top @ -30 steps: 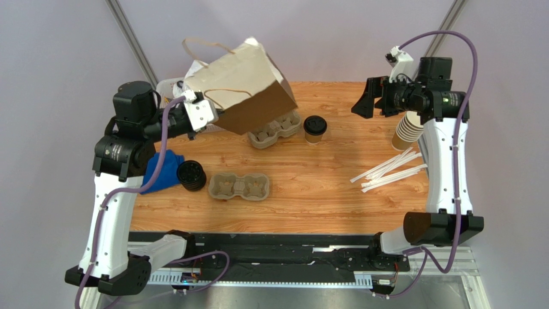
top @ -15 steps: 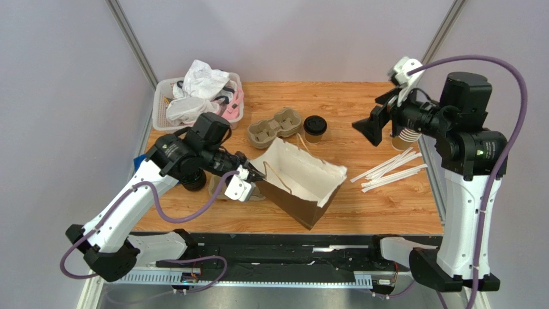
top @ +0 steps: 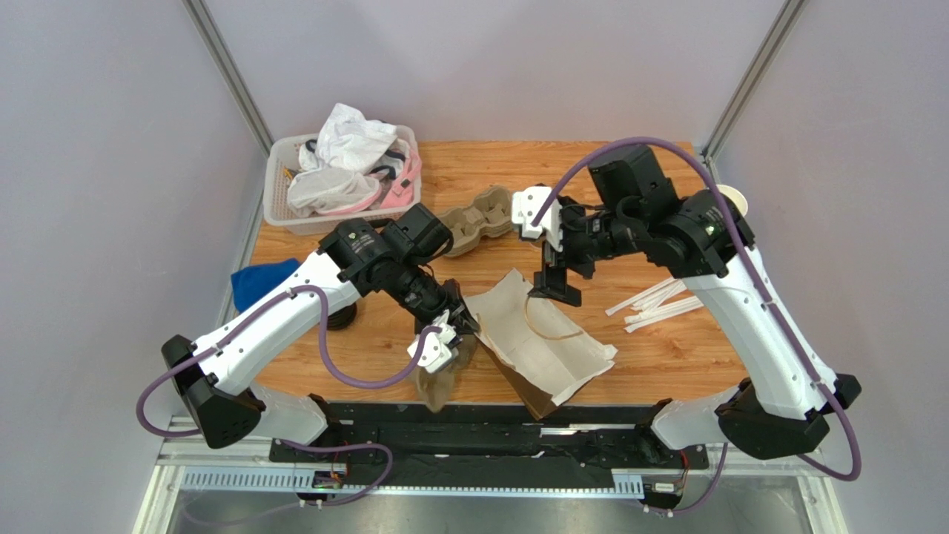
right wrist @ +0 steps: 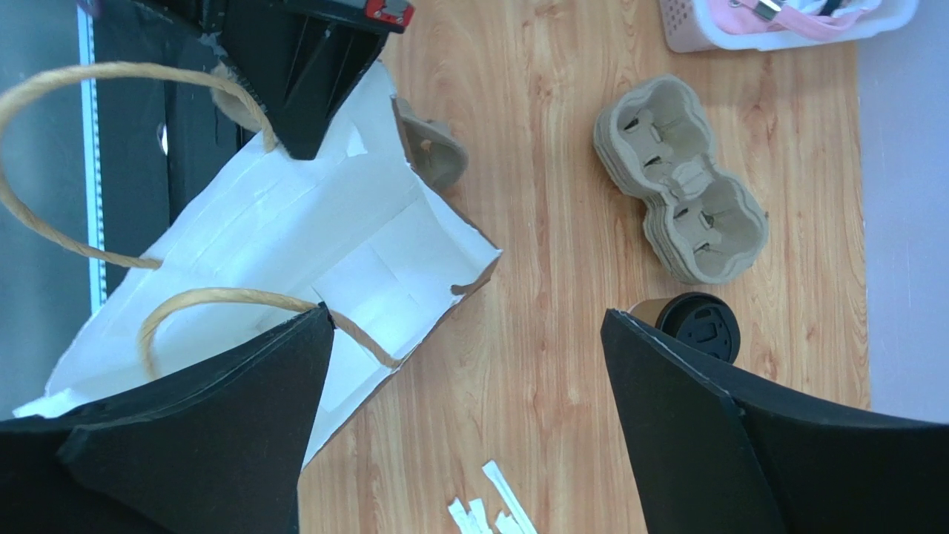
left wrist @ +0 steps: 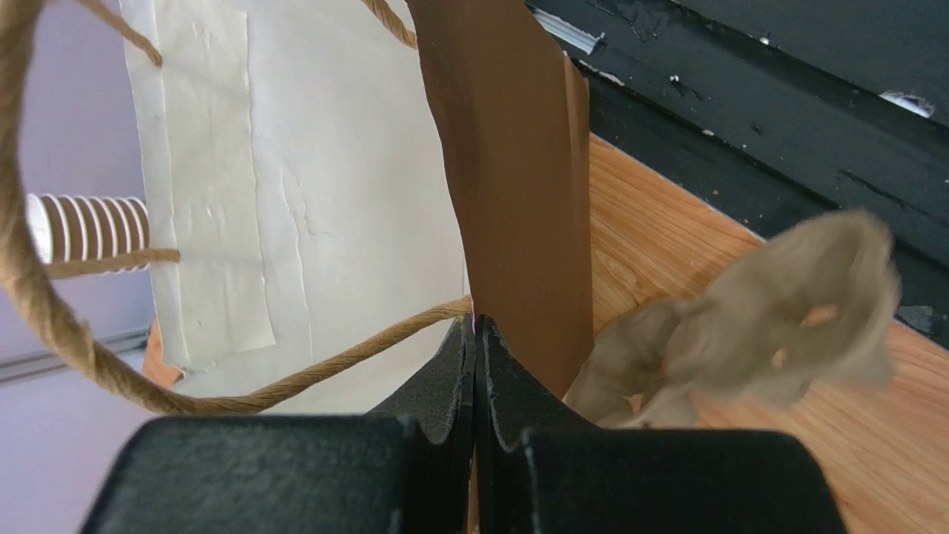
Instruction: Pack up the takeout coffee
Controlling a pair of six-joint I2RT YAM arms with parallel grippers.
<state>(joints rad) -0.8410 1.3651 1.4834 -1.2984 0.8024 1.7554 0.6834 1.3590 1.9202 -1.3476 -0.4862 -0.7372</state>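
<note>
- Your left gripper point(left wrist: 476, 325) is closed tight on the brown rim of the paper bag point(top: 543, 339), whose mouth gapes with the white lining showing.
- Your right gripper point(right wrist: 466, 323) has its fingers spread wide and holds nothing, above the bag's mouth.
- The takeout coffee point(right wrist: 700, 325) stands upright on the table point(right wrist: 557, 167), long axis vertical, black lid up. It is just beside the cardboard cup carrier point(right wrist: 680, 178) and outside the bag.

The bag point(top: 568, 356) lies open at the near edge of the table point(top: 668, 373), with straws point(top: 657, 303) to its right. Behind it sits a cup tray point(top: 481, 215), the coffee point(right wrist: 700, 325) just beside that tray, and a basket point(top: 273, 184) in the far left corner
</note>
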